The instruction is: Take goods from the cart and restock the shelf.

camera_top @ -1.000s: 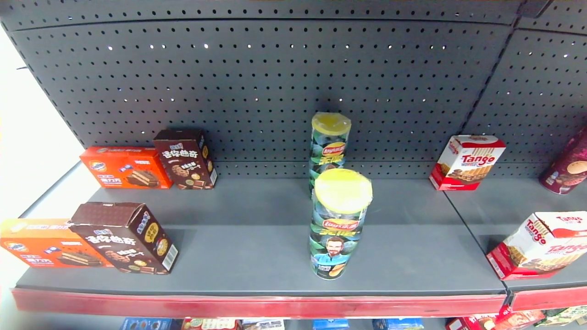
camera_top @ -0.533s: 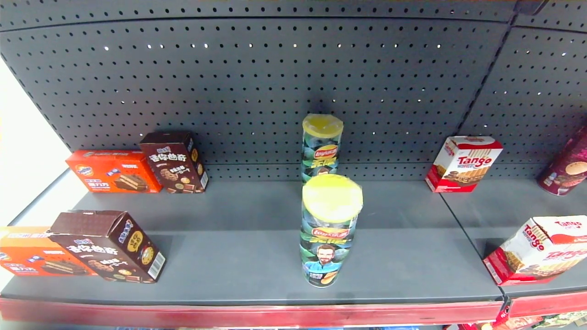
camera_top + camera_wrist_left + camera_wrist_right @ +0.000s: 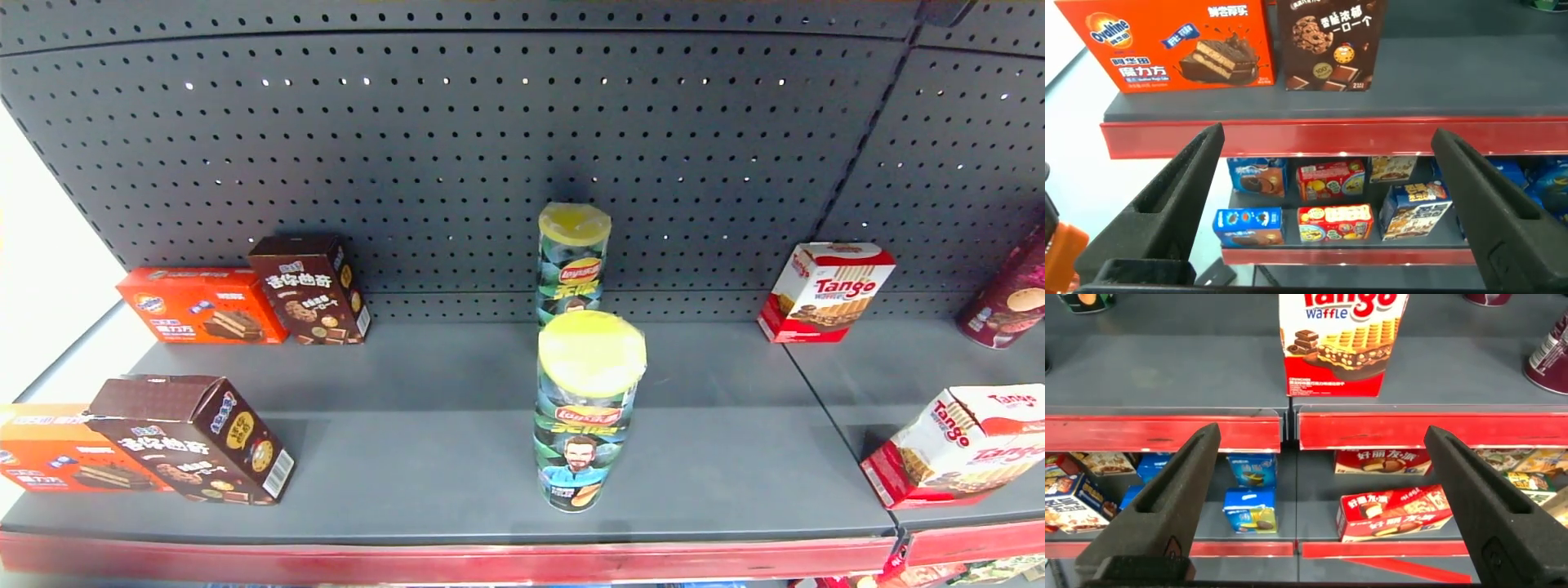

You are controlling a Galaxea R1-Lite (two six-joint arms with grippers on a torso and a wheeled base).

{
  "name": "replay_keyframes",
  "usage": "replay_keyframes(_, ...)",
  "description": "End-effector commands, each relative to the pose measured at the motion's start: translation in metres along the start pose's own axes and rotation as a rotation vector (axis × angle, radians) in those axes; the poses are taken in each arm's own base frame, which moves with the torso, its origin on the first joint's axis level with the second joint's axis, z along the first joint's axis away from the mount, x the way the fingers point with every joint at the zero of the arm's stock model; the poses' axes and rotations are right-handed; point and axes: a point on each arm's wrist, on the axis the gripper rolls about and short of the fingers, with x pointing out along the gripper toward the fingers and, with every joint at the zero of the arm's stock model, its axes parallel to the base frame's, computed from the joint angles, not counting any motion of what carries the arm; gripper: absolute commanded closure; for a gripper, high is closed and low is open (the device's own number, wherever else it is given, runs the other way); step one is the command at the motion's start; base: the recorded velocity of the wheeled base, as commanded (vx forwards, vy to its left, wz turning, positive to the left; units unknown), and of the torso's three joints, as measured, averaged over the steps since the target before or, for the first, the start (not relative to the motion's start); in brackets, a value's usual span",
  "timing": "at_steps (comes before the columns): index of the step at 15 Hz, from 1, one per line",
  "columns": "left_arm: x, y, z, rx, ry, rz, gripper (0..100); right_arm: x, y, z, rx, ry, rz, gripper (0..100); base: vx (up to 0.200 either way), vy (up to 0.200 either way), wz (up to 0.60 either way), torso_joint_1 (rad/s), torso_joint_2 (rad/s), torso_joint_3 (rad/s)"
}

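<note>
Two green chip cans with yellow lids stand mid-shelf, one in front [image 3: 586, 408] and one at the back [image 3: 571, 261]. The grey shelf [image 3: 424, 441] also carries orange boxes [image 3: 200, 305] and brown cookie boxes [image 3: 192, 437] on the left, and red-and-white waffle boxes [image 3: 826, 290] on the right. My left gripper [image 3: 1327, 135] is open and holds nothing, in front of the shelf's red edge below an orange box [image 3: 1180, 41] and a brown box [image 3: 1331, 41]. My right gripper [image 3: 1322, 431] is open and holds nothing, facing a waffle box [image 3: 1343, 343].
A perforated grey back panel [image 3: 457, 147] closes the shelf behind. A maroon can [image 3: 1012, 298] leans at the far right. A red lip [image 3: 457, 559] runs along the front. The lower shelf holds several small boxes [image 3: 1335, 224]. Bare shelf lies either side of the chip cans.
The head camera shifted a second ago, sliding the whole picture left and a little down. Since half a second ago nothing has changed.
</note>
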Motion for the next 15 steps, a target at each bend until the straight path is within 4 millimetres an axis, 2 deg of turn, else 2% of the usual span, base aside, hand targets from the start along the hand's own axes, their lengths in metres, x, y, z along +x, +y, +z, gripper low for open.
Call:
replay_keyframes(1, 0.0001, 0.0, 0.0001, 0.0, 0.001, 0.001, 0, 0.0001, 0.0, 0.0, 0.0, 0.002, 0.001, 0, 0.0, 0.0, 0.0, 0.0, 0.0, 0.0)
replay_keyframes(3, 0.0001, 0.0, 0.0001, 0.002, 0.001, -0.001, 0, 0.0001, 0.0, 0.0, 0.0, 0.002, -0.001, 0, 0.0, 0.0, 0.0, 0.0, 0.0, 0.0)
replay_keyframes(5, 0.0001, 0.0, 0.0001, 0.0, 0.001, -0.001, 0, 0.0001, 0.0, 0.0, 0.0, 0.002, 0.001, 0, -0.2, 0.0, 0.0, 0.007, 0.01, 0.002)
replay_keyframes(15, 0.0001, -0.0001, 0.0001, 0.003, 0.001, -0.004, 0, 0.0001, 0.0, 0.0, 0.0, 0.002, 0.001, 0, 0.0, 0.0, 0.0, 0.0, 0.0, 0.0)
